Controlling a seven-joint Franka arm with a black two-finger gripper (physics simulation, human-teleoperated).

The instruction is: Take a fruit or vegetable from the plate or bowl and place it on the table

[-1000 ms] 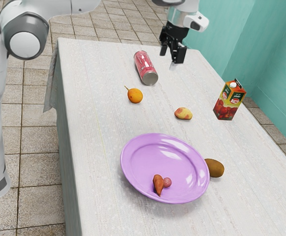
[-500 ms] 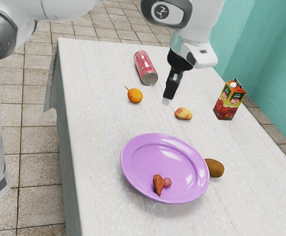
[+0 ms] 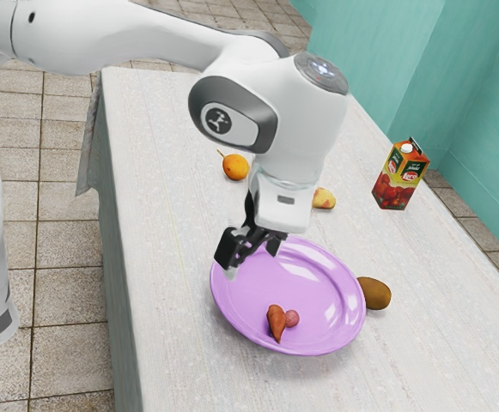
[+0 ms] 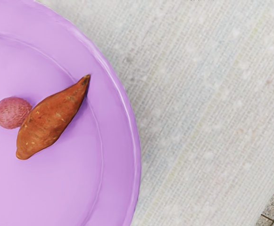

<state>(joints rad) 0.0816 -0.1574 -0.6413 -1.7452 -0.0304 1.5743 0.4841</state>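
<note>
Claw [image 3: 251, 257] spread. Center over sweet potato [image 4: 52, 117]; align grip across its narrow width, clearing lychee [image 4: 12, 113]; descend vertically before closing.

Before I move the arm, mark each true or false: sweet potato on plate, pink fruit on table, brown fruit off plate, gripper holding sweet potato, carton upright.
1. The sweet potato lies on the purple plate. True.
2. The round pink fruit is on the table, off the plate. False: it is on the plate, beside the sweet potato.
3. The brown fruit is outside the plate. True.
4. The gripper is shut on the sweet potato. False: it is open and empty.
5. The carton stands upright. True.
</note>
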